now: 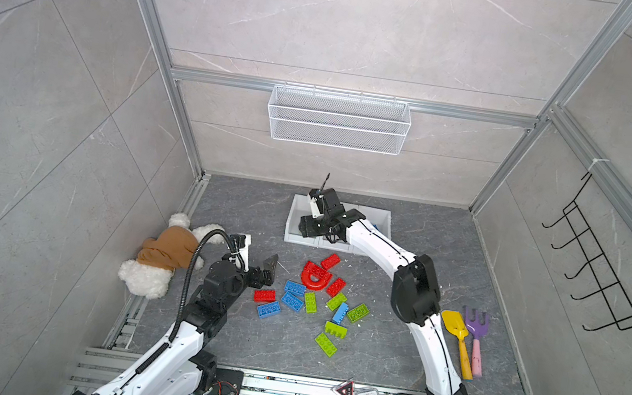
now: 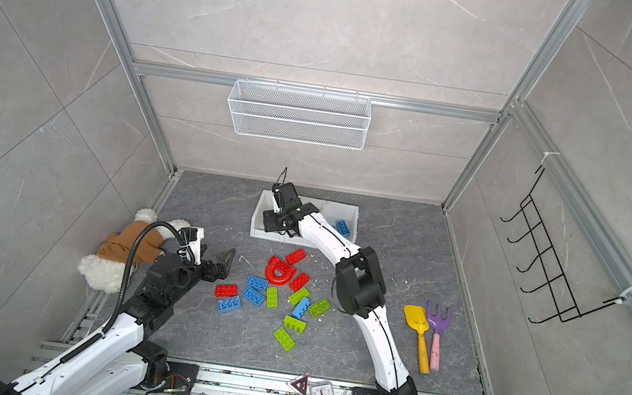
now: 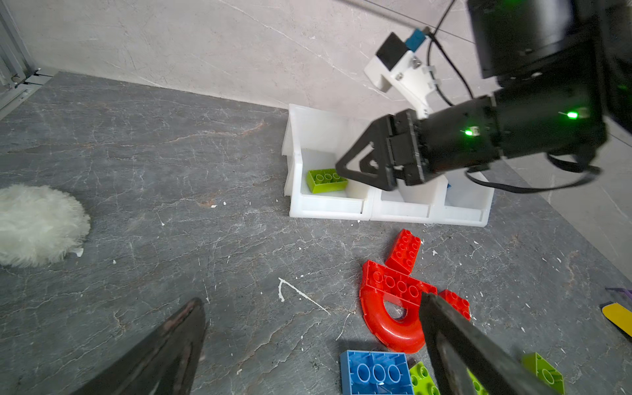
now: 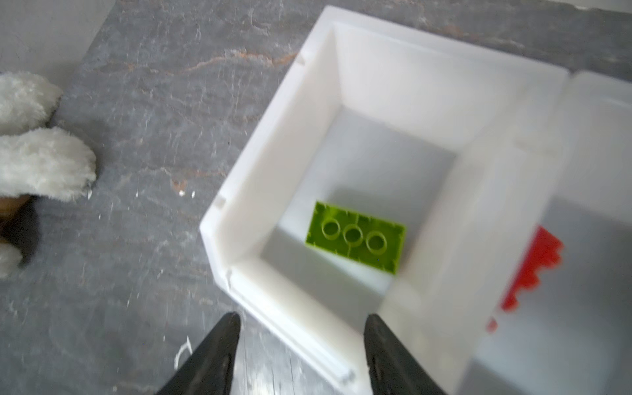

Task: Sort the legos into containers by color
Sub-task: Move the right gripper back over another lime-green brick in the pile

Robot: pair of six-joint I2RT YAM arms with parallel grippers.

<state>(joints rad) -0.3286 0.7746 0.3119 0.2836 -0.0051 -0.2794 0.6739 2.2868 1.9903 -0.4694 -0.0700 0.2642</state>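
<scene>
My right gripper hangs over the leftmost bin of the white containers, fingers apart and empty. Inside lies a lime green brick, hollow side up. My left gripper gapes wide, holding nothing, near the red arch — other legos lie loose beside it.

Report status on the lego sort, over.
Right gripper jaws apart, empty, above end bin; green brick lying inside. Left gripper wide open, empty, by red arch. Brick pile unsorted, nothing blocking.
</scene>
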